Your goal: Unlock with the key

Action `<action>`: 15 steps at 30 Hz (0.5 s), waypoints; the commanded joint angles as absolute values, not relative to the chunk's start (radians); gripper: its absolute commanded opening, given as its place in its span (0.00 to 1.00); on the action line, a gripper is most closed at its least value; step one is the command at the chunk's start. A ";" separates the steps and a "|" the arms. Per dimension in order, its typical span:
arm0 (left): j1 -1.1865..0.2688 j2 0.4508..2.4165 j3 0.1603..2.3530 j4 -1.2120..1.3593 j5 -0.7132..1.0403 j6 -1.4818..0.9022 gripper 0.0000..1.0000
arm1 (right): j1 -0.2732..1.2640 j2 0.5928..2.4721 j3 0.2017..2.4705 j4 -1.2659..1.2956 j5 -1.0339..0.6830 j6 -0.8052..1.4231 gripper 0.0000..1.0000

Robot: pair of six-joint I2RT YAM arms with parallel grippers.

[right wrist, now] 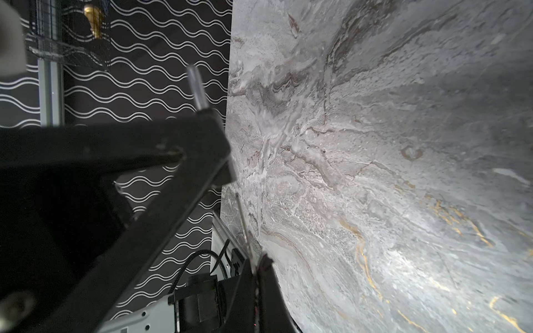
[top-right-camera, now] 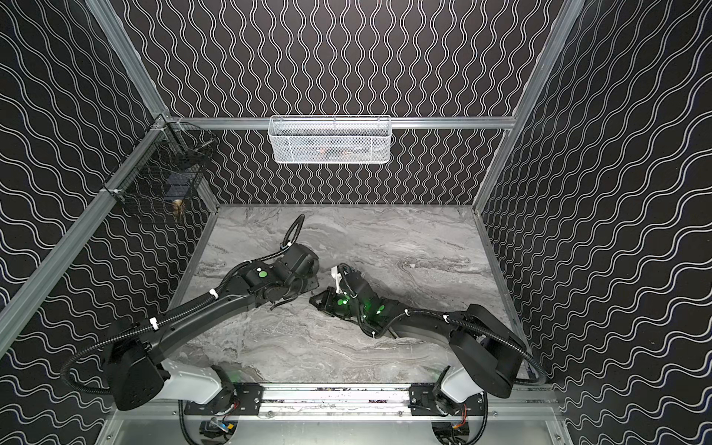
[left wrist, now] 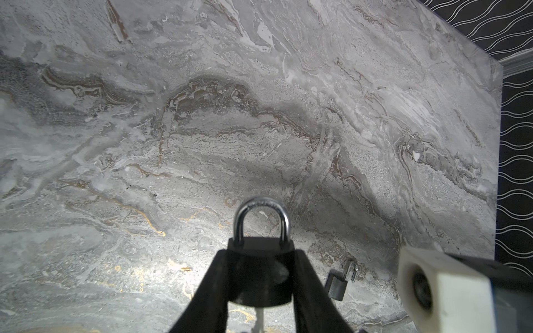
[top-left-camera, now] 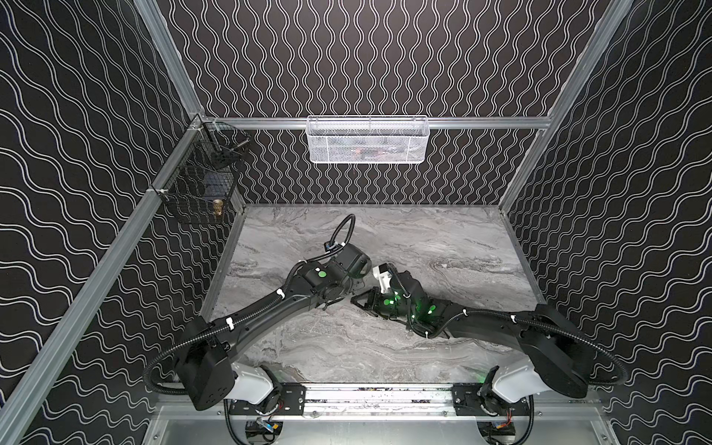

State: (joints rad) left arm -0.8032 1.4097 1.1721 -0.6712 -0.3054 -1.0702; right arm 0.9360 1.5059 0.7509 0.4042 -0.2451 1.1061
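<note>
My left gripper (left wrist: 261, 256) is shut on a black padlock (left wrist: 259, 279), one finger on each side of its body. The lock's silver shackle (left wrist: 261, 213) is closed and points away from the wrist. My right gripper (right wrist: 258, 261) is shut on the key (right wrist: 243, 225), a thin silver blade seen edge-on. The blade runs from the jaws up to the lock's bottom end. The key (left wrist: 259, 315) also shows just under the lock body. In both top views the two grippers (top-left-camera: 348, 293) (top-left-camera: 356, 302) meet mid-table, and the arms hide lock and key.
A smaller grey padlock (left wrist: 339, 284) with its shackle open lies on the marble table (left wrist: 259, 129) beside the held lock. A white mesh basket (top-left-camera: 368, 140) hangs on the back wall. A black wire basket (top-left-camera: 200, 185) holding a brass piece (top-left-camera: 218, 208) is at the back left.
</note>
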 commanded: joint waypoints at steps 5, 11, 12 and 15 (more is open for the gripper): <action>-0.801 1.405 1.174 -0.657 -0.311 -1.087 0.00 | 0.937 1.494 0.766 0.432 -0.212 1.098 0.00; -0.801 1.396 1.160 -0.650 -0.304 -1.091 0.00 | 0.933 1.489 0.756 0.455 -0.193 1.106 0.00; -0.801 1.396 1.160 -0.653 -0.302 -1.092 0.00 | 0.933 1.493 0.760 0.448 -0.193 1.103 0.00; -0.802 1.395 1.162 -0.655 -0.302 -1.091 0.00 | 0.933 1.491 0.758 0.447 -0.190 1.104 0.00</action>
